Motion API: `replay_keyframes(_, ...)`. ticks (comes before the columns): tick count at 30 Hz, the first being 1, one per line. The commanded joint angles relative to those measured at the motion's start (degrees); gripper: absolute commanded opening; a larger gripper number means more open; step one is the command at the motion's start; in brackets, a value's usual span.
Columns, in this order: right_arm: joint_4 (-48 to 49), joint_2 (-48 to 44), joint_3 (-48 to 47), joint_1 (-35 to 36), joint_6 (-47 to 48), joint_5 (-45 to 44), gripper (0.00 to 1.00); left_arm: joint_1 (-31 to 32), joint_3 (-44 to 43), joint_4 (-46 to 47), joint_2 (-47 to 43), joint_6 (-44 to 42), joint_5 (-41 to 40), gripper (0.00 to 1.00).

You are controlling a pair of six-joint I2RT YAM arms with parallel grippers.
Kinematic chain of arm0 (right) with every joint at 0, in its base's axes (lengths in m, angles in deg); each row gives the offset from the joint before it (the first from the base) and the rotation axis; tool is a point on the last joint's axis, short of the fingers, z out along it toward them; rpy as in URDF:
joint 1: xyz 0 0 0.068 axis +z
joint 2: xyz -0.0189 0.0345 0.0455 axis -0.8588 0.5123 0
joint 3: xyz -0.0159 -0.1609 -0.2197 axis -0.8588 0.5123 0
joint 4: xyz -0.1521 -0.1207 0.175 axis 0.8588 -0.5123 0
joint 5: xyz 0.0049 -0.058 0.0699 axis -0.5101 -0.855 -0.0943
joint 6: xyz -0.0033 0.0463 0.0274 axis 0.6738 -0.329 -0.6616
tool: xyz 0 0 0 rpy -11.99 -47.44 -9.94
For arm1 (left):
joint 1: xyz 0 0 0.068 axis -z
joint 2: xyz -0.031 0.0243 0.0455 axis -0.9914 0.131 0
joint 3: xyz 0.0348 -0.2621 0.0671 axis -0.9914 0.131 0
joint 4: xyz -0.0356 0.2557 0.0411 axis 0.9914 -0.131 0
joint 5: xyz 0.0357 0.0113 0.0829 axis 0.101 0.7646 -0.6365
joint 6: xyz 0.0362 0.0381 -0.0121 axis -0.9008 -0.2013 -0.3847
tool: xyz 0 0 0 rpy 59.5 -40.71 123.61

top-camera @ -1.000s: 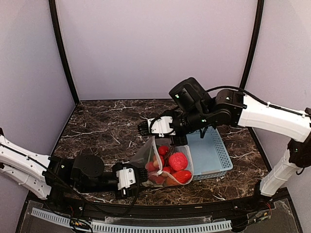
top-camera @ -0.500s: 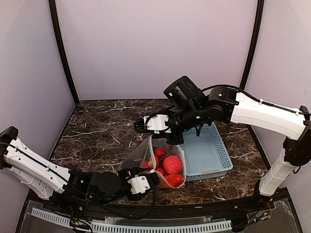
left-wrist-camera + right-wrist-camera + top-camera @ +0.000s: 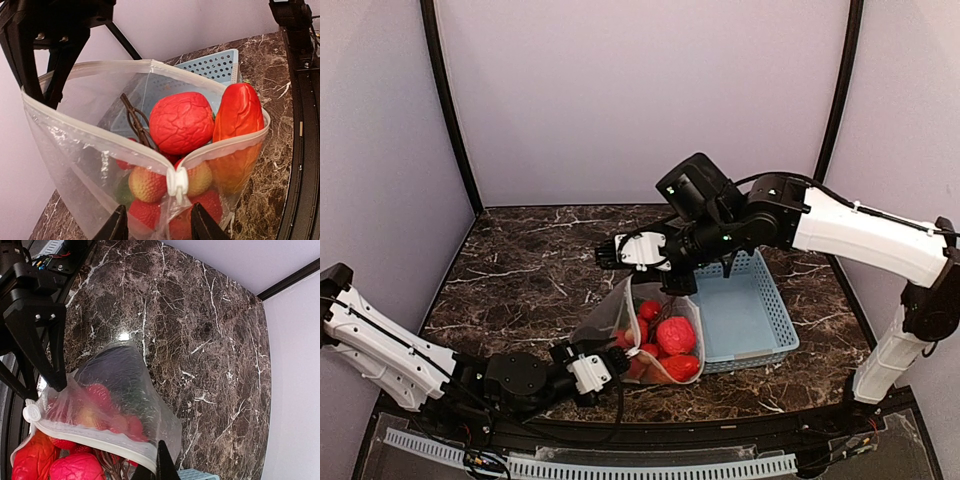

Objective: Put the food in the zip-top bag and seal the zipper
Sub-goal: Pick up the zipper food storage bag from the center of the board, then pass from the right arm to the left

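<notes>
The zip-top bag [image 3: 603, 322] stands open on the table, full of food [image 3: 675, 335]. In the left wrist view I see a wrinkled red ball [image 3: 181, 121], a red-orange pepper [image 3: 240, 120] and strawberries [image 3: 147, 184] inside the bag [image 3: 75, 165]. The white slider [image 3: 177, 182] sits at the near end of the zipper, with the mouth spread wide. My left gripper [image 3: 159, 226] is open, its jaws low on either side of the slider and just short of it. My right gripper [image 3: 161, 462] is shut on the bag's far mouth edge [image 3: 100, 445] and holds it up [image 3: 638, 282].
The light-blue basket [image 3: 750, 320] stands to the right of the bag and touches it; it also shows in the left wrist view [image 3: 215, 65]. Dark marble table [image 3: 200, 315] extends left and back. The enclosure's front rail [image 3: 300, 125] runs close in front.
My right gripper shifted slightly left with the bag's edge, then held still. My left arm swung in toward the bag's near corner, then drew back a little.
</notes>
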Motion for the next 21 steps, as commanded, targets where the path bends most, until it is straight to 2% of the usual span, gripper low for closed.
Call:
replay_keyframes(1,2.18,1.15,-3.13,-0.71,-1.16,1.42,0.0,0.18,-0.92,2.23,2.5,-0.31,5.15,0.41)
replay_keyframes(4,1.87,1.52,-3.79,-0.8,-1.41,1.64,0.0,0.18,-1.86,3.23,4.32,-0.5,4.94,0.4)
replay_keyframes(7,1.56,1.65,-4.26,-0.84,-1.8,1.97,0.0,0.02,-2.72,5.48,6.47,-0.64,0.78,0.35)
replay_keyframes(13,1.36,1.46,-4.13,-0.8,-2.26,2.3,0.0,-1.04,-2.58,8.44,7.58,0.08,-2.52,0.28)
replay_keyframes(21,1.45,1.41,-4.39,-0.8,-2.56,2.39,0.0,-1.66,-3.09,11.19,9.98,-1.14,-2.22,0.26)
